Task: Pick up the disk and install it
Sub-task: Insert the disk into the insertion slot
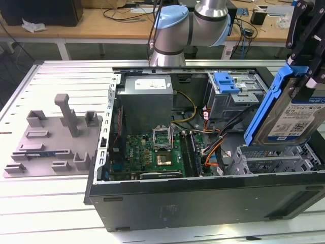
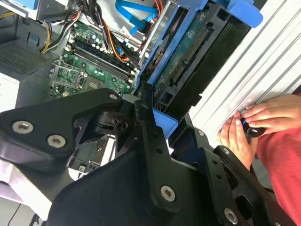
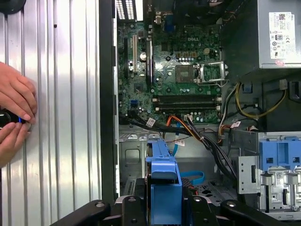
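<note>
The disk (image 1: 293, 116) is in the air, well clear of the worktop (image 1: 51, 81), with the tool (image 1: 304, 76) on its upper end. In the second wrist view the black fingers (image 2: 148, 141) are on the disk's blue carrier edge. That's a loosening grasp, with the jaws opening. The pick-up looks done, so I'd call this the install step.

The disk hangs over the open case (image 1: 203, 195) at the exterior view's right end. It is steeply tilted, with its lower end aimed down at the grey cage (image 1: 274, 163). That lower edge sits just above the cage rails, and I can't tell whether it touches them. The first wrist view looks straight down the carrier's blue end (image 3: 163, 188) into the cage mouth below.

Deeper in the case, another bay holds a bare blue bracket (image 1: 226, 81), which isn't the piece in play. Orange and black cables (image 1: 213, 147) run close to the cage on the board (image 1: 152, 152) side.

A person's hands (image 3: 14, 115) rest on the worktop just outside the case wall, closed around a small dark object.

To my eye, seating the disk calls for three things. The tilt needs bringing into line with the cage slot, and the carrier's edges need squaring to the guides. The cables have to stay out of the path, too. It's a tight fit, and a skewed entry would likely jam the plastic carrier against the metal.
</note>
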Available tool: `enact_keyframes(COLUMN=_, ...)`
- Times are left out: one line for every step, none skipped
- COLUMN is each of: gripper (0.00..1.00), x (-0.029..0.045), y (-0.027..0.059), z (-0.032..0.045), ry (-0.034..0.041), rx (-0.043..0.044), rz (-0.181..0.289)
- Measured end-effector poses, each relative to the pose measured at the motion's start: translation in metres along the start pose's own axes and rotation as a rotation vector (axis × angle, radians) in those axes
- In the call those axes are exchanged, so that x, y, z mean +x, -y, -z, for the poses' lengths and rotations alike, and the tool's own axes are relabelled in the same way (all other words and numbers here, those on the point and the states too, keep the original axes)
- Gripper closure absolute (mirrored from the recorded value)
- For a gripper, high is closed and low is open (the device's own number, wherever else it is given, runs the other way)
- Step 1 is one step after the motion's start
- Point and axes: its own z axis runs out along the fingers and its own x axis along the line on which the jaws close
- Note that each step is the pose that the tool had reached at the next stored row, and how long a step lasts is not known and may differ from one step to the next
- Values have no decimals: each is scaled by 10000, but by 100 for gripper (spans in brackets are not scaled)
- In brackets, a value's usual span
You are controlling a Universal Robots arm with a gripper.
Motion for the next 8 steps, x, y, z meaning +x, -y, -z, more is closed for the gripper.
enact_keyframes(gripper=64, x=-1, y=0, z=-4, ry=3, rx=1, rz=26)
enact_keyframes(gripper=64, x=-1, y=0, z=-5, ry=16, rx=1, rz=51)
enact_keyframes(gripper=64, x=-1, y=0, z=-8, ry=35, rx=1, rz=78)
enact_keyframes(gripper=64, x=-1, y=0, z=-10, ry=51, rx=1, rz=104)
enact_keyframes(gripper=64, x=-1, y=0, z=-14, ry=69, rx=0, rz=155)
enact_keyframes(gripper=64, x=-1, y=0, z=-15, ry=74, rx=0, rz=186)
enact_keyframes(gripper=64, x=-1, y=0, z=-16, ry=80, rx=0, rz=207)
enact_keyframes(gripper=64, x=-1, y=1, z=-17, ry=89, rx=0, rz=213)
